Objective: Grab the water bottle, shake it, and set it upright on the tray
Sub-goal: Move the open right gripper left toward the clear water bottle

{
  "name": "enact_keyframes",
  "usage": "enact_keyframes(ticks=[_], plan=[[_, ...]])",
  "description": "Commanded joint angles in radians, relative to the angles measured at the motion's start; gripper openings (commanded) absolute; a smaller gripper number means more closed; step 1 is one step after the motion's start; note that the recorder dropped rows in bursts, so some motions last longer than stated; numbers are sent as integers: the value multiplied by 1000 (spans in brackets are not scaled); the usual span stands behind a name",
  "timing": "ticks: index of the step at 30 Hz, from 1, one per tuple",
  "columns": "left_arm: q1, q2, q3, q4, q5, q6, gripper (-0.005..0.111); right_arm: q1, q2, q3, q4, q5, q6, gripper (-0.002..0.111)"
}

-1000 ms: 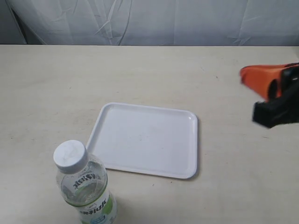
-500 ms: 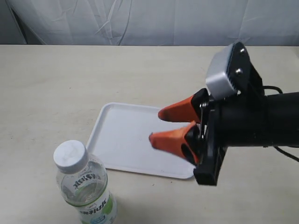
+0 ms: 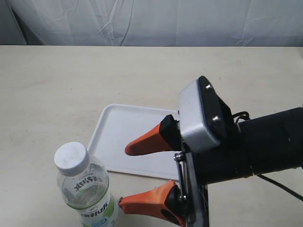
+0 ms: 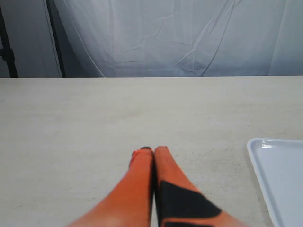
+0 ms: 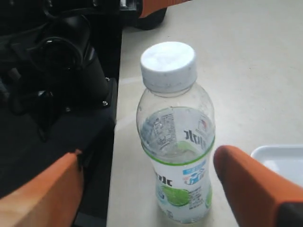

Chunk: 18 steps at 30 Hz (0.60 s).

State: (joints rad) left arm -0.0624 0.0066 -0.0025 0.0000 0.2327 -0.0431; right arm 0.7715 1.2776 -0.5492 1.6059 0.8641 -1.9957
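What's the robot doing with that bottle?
The right gripper is open and aimed at the bottle, which stands upright on the table beside the tray. Nothing is grabbed yet, and the orange fingers aren't touching the bottle. The left gripper is shut and holds nothing.

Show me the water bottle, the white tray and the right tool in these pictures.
water bottle [image 5: 176, 151], right wrist view, middle of its body.
tray [image 3: 124, 132], exterior view, bare floor near its left rim.
right tool [image 3: 124, 176], exterior view, midway between its two orange fingertips.
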Motion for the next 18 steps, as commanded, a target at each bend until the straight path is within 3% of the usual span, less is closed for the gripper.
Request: enact_keyframes(ticks=[1, 18], plan=[[1, -7, 3, 0, -1, 0, 0, 48, 46, -5, 107, -93, -114, 76], [1, -7, 3, 0, -1, 0, 0, 67, 124, -12, 138, -24, -114, 76]])
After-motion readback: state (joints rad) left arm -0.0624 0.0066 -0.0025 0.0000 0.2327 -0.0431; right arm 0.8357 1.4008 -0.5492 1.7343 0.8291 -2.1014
